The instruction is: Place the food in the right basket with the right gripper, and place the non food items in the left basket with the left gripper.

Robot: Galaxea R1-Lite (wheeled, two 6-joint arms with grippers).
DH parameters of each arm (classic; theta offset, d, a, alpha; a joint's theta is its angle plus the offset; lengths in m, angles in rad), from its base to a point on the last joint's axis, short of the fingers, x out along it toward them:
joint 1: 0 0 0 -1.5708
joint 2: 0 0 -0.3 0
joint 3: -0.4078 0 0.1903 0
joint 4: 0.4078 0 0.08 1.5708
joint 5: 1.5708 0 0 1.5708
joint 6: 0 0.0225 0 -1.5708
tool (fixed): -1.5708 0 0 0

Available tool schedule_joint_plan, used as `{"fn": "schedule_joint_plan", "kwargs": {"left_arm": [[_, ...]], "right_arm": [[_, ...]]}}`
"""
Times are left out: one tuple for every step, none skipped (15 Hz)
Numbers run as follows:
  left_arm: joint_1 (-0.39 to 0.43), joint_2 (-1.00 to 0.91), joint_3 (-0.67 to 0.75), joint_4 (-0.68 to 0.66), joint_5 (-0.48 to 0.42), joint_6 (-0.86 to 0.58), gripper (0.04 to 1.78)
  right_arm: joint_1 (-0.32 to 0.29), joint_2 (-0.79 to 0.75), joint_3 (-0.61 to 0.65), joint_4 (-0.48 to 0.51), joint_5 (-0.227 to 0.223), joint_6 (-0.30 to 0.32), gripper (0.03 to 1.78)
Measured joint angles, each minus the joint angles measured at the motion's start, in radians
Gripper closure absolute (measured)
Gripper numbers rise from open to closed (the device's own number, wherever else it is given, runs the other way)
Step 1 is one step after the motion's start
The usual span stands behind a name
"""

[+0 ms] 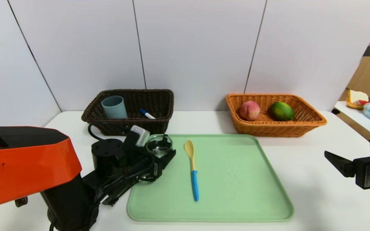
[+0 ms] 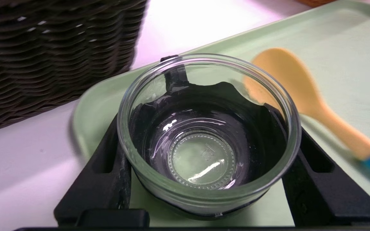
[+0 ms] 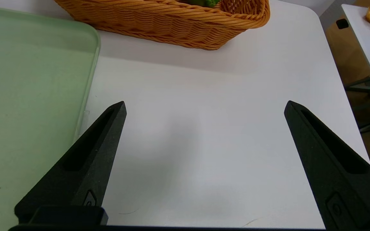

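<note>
dark brown woven left basket (image 1: 130,110) holds a blue-grey cup (image 1: 114,107) and a white marker (image 1: 147,114) with blue cap. orange-tan woven right basket (image 1: 275,114) holds a pink-and-cream peach (image 1: 249,110) and a glossy green lime (image 1: 282,111). pale green tray (image 1: 236,179). spoon (image 1: 192,168): yellow bowl, blue handle. clear glass jar (image 2: 209,134). white table (image 1: 316,179). 2 black grippers, left (image 1: 161,150) and right (image 3: 204,134).

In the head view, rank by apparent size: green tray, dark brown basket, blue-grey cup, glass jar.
1. green tray, clearly largest
2. dark brown basket
3. blue-grey cup and glass jar look alike; the jar, clamped by the left gripper, sits nearer the camera, so no ranking.
</note>
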Motion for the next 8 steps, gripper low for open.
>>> {"fn": "schedule_joint_plan", "kwargs": {"left_arm": [[-0.023,-0.02,0.019,0.0,-0.002,0.001,0.57],[-0.041,-0.039,0.038,0.0,-0.002,0.004,0.57],[-0.056,-0.061,0.054,0.0,-0.003,0.007,0.57],[-0.069,-0.086,0.067,0.0,-0.005,0.009,0.57],[-0.083,-0.116,0.074,-0.001,-0.008,0.011,0.57],[-0.094,-0.147,0.075,-0.001,-0.011,0.015,0.57],[-0.097,-0.177,0.061,-0.001,-0.014,0.023,0.57],[-0.092,-0.206,0.029,-0.001,-0.016,0.042,0.57]], "right_arm": [[0.0,0.002,0.0,0.0,0.0,0.0,0.11],[0.0,0.004,-0.001,0.0,0.0,0.0,0.11],[0.0,0.005,-0.003,0.0,0.0,0.0,0.11],[0.0,0.007,-0.005,0.0,0.0,-0.001,0.11],[0.0,0.01,-0.007,0.0,0.0,-0.001,0.11],[0.0,0.013,-0.008,0.0,0.0,-0.001,0.11],[0.0,0.014,-0.008,0.0,0.0,-0.001,0.11],[0.0,0.015,-0.008,0.0,0.0,-0.001,0.11]]}}
